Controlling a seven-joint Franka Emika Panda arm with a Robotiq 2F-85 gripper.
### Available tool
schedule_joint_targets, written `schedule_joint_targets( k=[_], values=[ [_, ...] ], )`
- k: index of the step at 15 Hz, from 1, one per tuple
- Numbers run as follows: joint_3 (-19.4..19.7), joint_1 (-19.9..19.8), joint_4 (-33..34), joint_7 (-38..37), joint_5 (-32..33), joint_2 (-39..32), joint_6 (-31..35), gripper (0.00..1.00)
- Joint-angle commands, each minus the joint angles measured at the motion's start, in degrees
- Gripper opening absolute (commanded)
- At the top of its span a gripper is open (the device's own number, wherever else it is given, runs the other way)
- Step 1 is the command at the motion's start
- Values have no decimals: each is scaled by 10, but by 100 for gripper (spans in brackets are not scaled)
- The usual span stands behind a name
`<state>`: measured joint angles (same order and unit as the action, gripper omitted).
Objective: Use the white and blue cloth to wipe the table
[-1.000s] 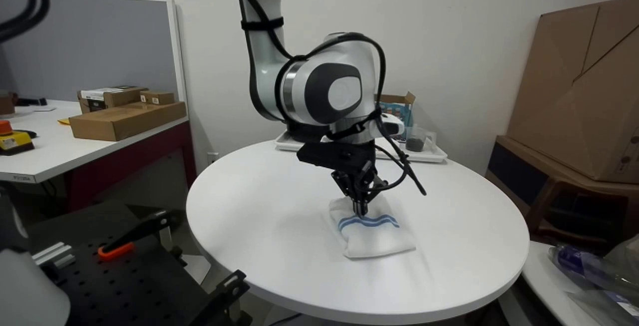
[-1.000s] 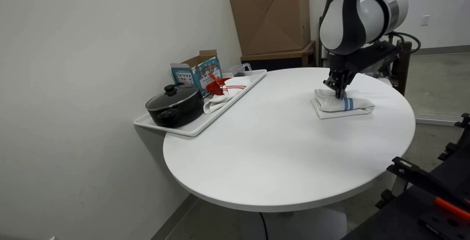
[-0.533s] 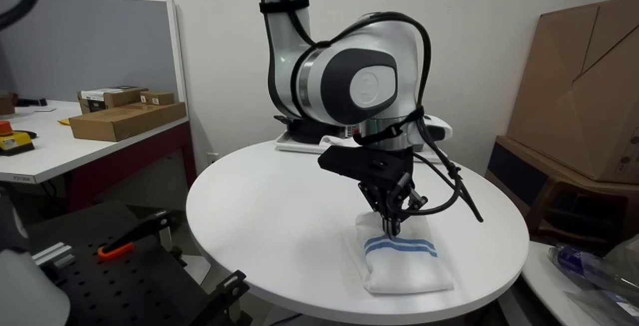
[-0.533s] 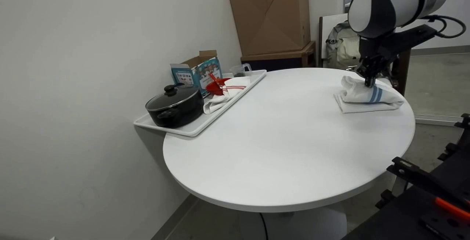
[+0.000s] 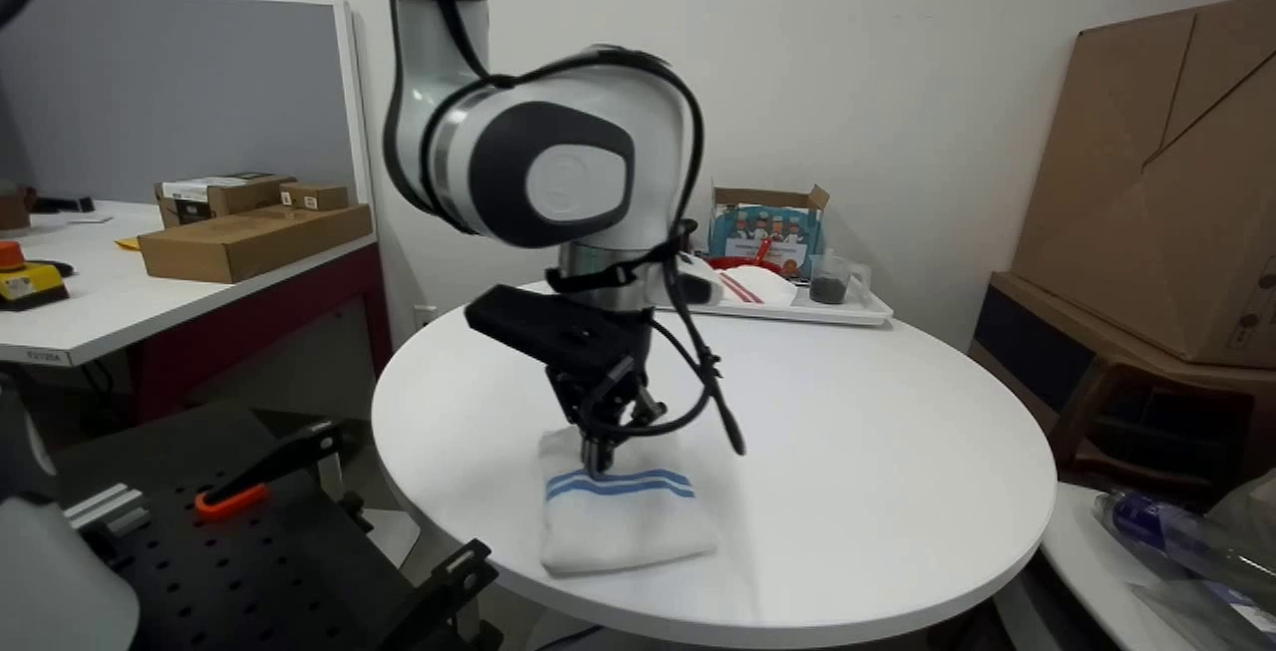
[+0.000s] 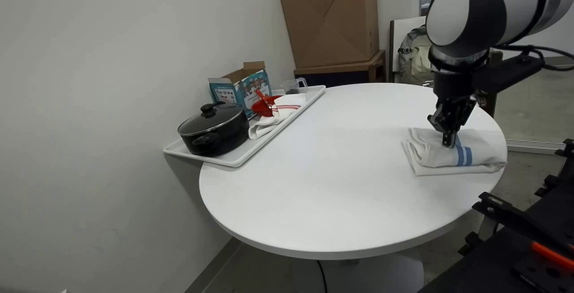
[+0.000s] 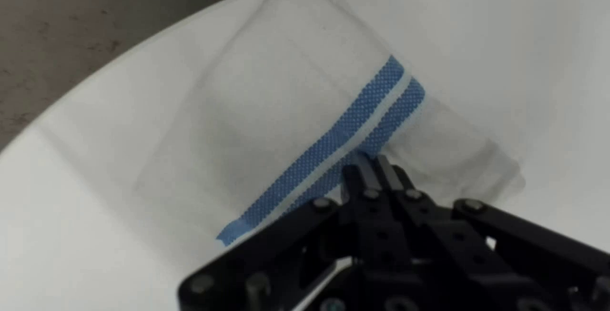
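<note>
The white and blue cloth (image 5: 630, 531) lies folded near the edge of the round white table (image 5: 877, 491). In both exterior views my gripper (image 5: 598, 462) points down onto it, just beside the two blue stripes. Seen in an exterior view, the cloth (image 6: 437, 160) reaches the table's rim on the right. In the wrist view the gripper (image 7: 373, 156) is shut, its fingertips close together and pinching the cloth (image 7: 286, 96) at a blue stripe. The cloth's lower layers and the exact pinched fold are hidden.
A white tray (image 6: 244, 156) at the wall side of the table carries a black pot (image 6: 214, 129), a blue box (image 6: 253, 89), a red item, a red-striped cloth (image 6: 287, 104) and a clear cup. A dark perforated platform (image 5: 249, 551) with clamps stands close to the table.
The gripper has dragged the cloth across the table: first one way along the top, then back past its start, ending by the rim near the dark platform. The gripper stayed shut throughout.
</note>
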<state>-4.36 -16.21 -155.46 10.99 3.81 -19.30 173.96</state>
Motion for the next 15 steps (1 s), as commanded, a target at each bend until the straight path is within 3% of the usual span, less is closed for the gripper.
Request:
schedule_joint_targets(
  k=[1,2,4,10,12,15],
  values=[
    [-102,-14,-18,22,-42,7,-12,0],
    [-122,-9,-28,17,-47,11,-7,0],
    [-121,28,-27,-1,-41,11,9,0],
    [57,203,37,-88,3,-38,22,0],
    [89,241,80,-112,2,-75,20,0],
    [102,269,154,-143,-12,-127,11,0]
  ],
)
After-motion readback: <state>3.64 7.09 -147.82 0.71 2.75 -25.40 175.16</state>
